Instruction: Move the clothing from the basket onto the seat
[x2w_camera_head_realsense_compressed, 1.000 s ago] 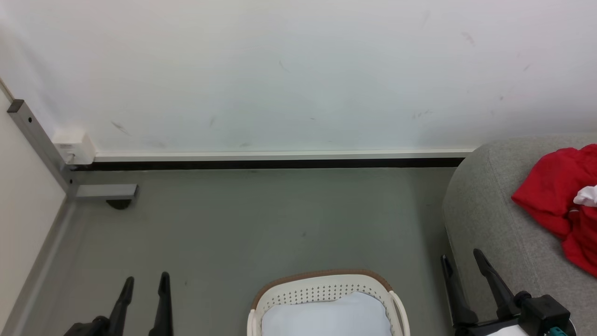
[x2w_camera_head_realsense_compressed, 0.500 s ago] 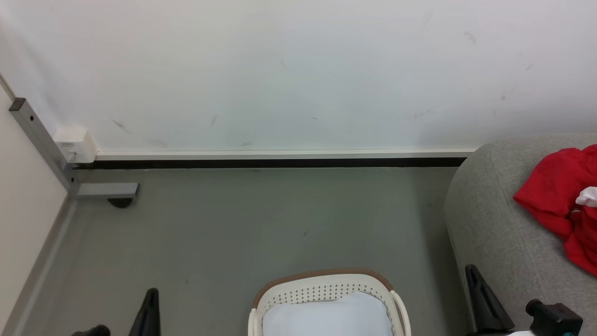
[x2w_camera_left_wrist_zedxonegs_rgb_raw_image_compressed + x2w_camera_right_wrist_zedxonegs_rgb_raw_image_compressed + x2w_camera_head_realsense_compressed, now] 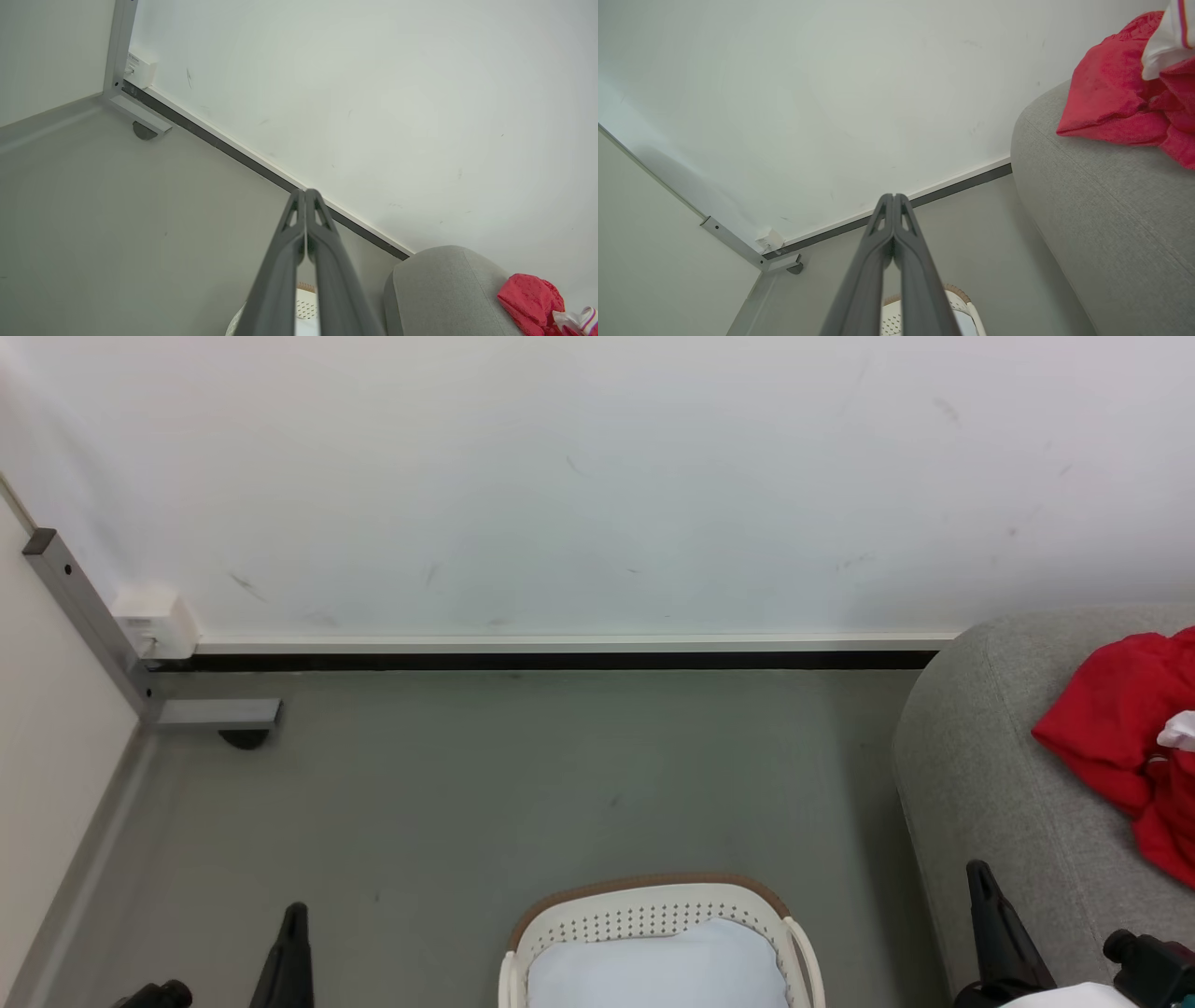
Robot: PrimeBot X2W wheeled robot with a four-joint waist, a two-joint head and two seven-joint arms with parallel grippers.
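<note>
While their fingers are pressed together on nothing, the left gripper [image 3: 296, 910] flanks the basket [image 3: 653, 894] on its left and the right gripper [image 3: 977, 870] on its right. Beyond and to the right of the basket, the red clothing [image 3: 1111, 728] lies on the grey seat [image 3: 990, 756]. Farthest behind the basket stands a white wall [image 3: 597, 476].

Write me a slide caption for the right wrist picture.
Shut right gripper in front, red clothing heaped on the grey seat, the basket at the bottom edge.
</note>
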